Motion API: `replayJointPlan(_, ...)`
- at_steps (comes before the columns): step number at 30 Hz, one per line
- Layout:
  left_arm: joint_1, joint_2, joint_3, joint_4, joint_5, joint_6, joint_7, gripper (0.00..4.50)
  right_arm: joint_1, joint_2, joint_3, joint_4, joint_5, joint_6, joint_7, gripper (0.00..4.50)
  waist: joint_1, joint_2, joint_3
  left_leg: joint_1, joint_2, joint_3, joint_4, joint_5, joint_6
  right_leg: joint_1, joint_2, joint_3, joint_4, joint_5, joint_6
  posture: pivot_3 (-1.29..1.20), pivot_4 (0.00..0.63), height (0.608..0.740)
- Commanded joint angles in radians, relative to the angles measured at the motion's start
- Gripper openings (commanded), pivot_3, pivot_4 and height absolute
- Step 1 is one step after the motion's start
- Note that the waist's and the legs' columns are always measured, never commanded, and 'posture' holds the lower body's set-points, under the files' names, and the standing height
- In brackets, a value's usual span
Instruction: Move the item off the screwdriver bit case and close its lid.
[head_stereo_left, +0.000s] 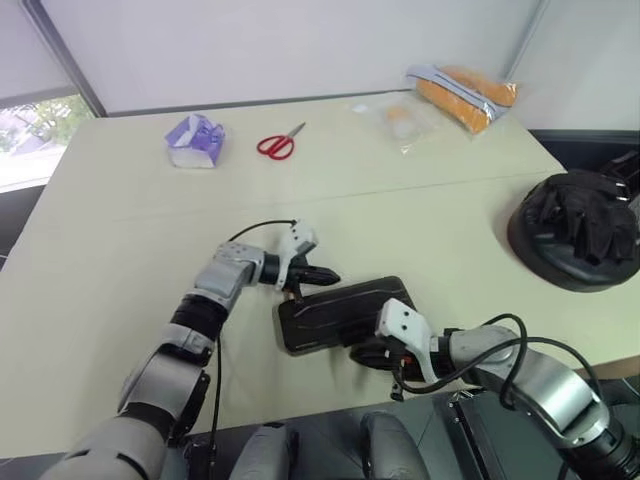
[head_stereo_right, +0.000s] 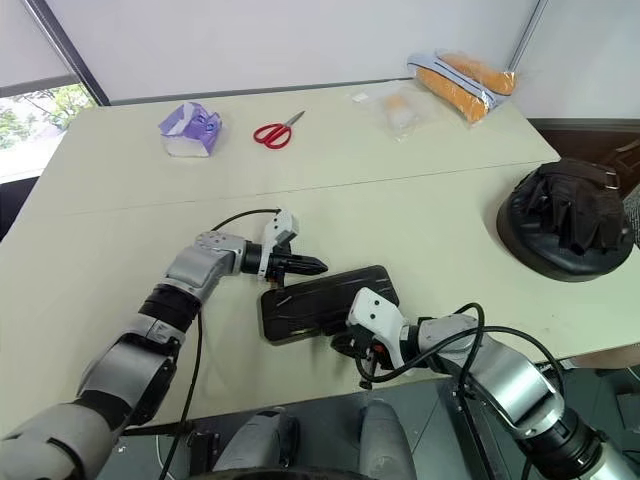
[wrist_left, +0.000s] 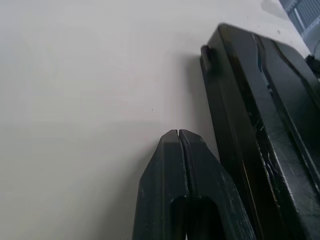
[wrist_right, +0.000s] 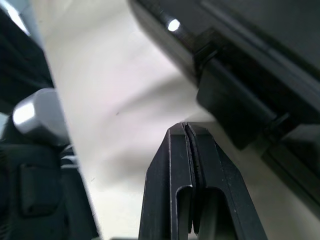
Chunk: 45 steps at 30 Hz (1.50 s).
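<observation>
Both pincers are pressed together and hold nothing: the left gripper (head_stereo_left: 322, 274) sits at the far-left corner of the screwdriver bit case (head_stereo_left: 345, 313), the right gripper (head_stereo_left: 372, 353) at its near edge, about five o'clock from the left one. The black fabric bag (head_stereo_left: 578, 230) already lies well apart at three o'clock, and the lid (head_stereo_right: 325, 301) looks down, so I judge the closing step in hand, calling for pressing the latch (wrist_right: 235, 112) home. No brand or writing is legible.

red scissors (head_stereo_left: 279, 145) | purple packet (head_stereo_left: 196, 140) | orange package (head_stereo_left: 463, 95) | clear bag (head_stereo_left: 398, 122)
</observation>
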Motion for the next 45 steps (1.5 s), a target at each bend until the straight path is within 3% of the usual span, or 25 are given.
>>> replayJointPlan(1,-0.014,-0.013,-0.009,0.007,0.024,-0.041,-0.002,0.00,0.001,0.004,-0.011,0.004,-0.037,-0.016,-0.029,0.03,0.000,0.000,0.000,0.000,0.000,0.000,0.000,0.000,0.000,0.000,0.000,0.000,0.000,0.000,0.000,0.00,0.150,0.740)
replayJointPlan(22,0.023,-0.107,-0.064,0.063,0.110,-0.157,-0.040,0.00,-0.147,0.005,0.045,0.057,-0.205,0.002,-0.086,0.03,0.008,-0.002,-0.003,0.004,0.000,0.000,0.003,0.000,0.000,0.006,0.000,-0.001,0.000,0.001,0.001,0.00,0.150,0.740)
replayJointPlan(27,0.040,-0.113,-0.072,0.039,0.117,-0.148,-0.059,0.00,-0.189,-0.023,0.097,0.093,-0.231,-0.020,-0.041,0.03,0.000,-0.002,-0.003,0.017,0.000,-0.001,0.001,-0.005,0.009,0.019,0.001,-0.001,-0.002,0.001,0.001,0.00,0.150,0.740)
replayJointPlan(33,0.051,-0.127,-0.080,0.009,0.118,-0.126,-0.063,0.00,-0.253,-0.040,0.186,0.169,-0.308,-0.096,0.001,0.03,-0.002,-0.003,-0.006,0.018,0.001,-0.005,0.001,-0.006,0.010,0.019,0.001,-0.001,-0.002,0.001,0.001,0.00,0.150,0.740)
replayJointPlan(38,0.067,-0.129,-0.082,-0.012,0.123,-0.117,-0.064,0.00,-0.318,-0.002,0.220,0.246,-0.360,-0.132,0.003,0.03,-0.007,-0.011,-0.016,0.022,0.002,-0.005,-0.002,-0.006,0.010,0.021,0.003,-0.001,-0.002,0.001,0.001,0.00,0.150,0.740)
replayJointPlan(45,0.085,-0.129,-0.073,-0.043,0.127,-0.098,-0.063,0.00,-0.381,0.041,0.240,0.350,-0.432,-0.136,-0.050,0.03,-0.012,-0.016,-0.021,0.041,0.003,-0.005,-0.014,-0.006,0.010,0.035,0.004,0.001,-0.008,0.001,0.000,0.00,0.150,0.740)
